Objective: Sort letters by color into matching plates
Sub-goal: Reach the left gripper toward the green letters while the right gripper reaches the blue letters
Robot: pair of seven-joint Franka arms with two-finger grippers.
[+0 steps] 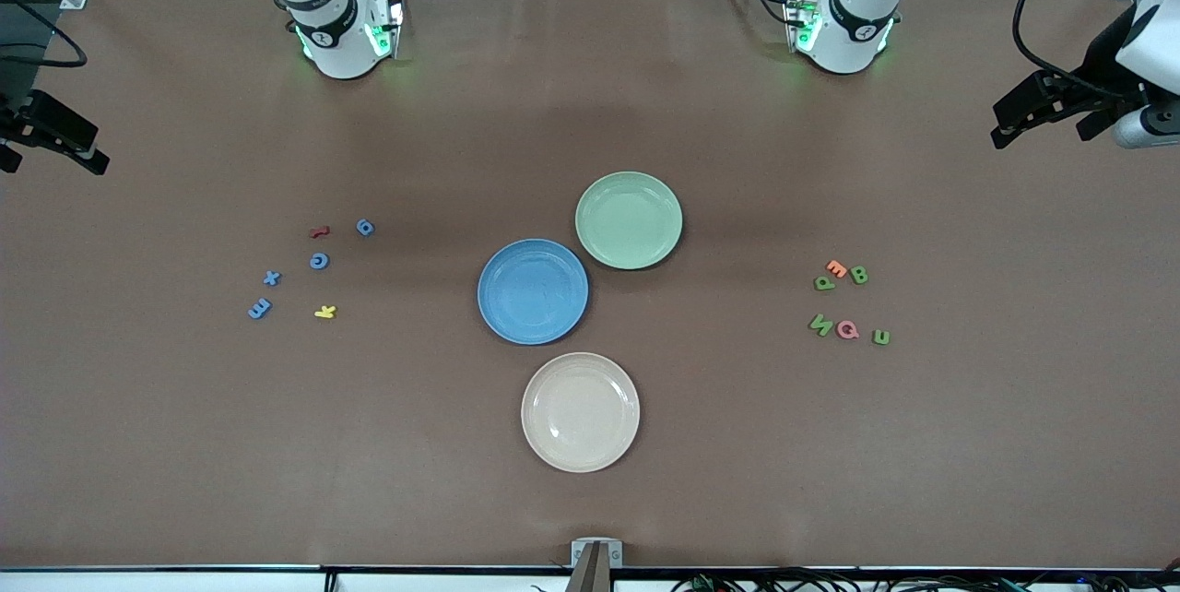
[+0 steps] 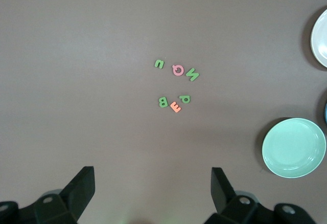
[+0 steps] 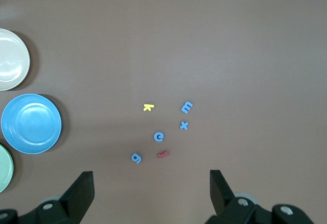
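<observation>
Plates mid-table, foam letters scattered toward both ends, both grippers spread and empty.

Blue plate (image 1: pixel 533 291) lies close to the pale green plate (image 1: pixel 629 219); the cream plate (image 1: pixel 580 411) lies nearer the front edge. Four blue letters (image 1: pixel 319 261), reading g, G, X and m, lie toward the right arm's end with a red letter (image 1: pixel 319 231) and a yellow K (image 1: pixel 325 312). Four green letters (image 1: pixel 859 275), reading P, B, N and U, lie toward the left arm's end with an orange E (image 1: pixel 836 268) and a pink Q (image 1: pixel 847 329). Left gripper (image 1: pixel 1051 112) and right gripper (image 1: pixel 51 138) hang at the table's ends, fingers apart.
</observation>
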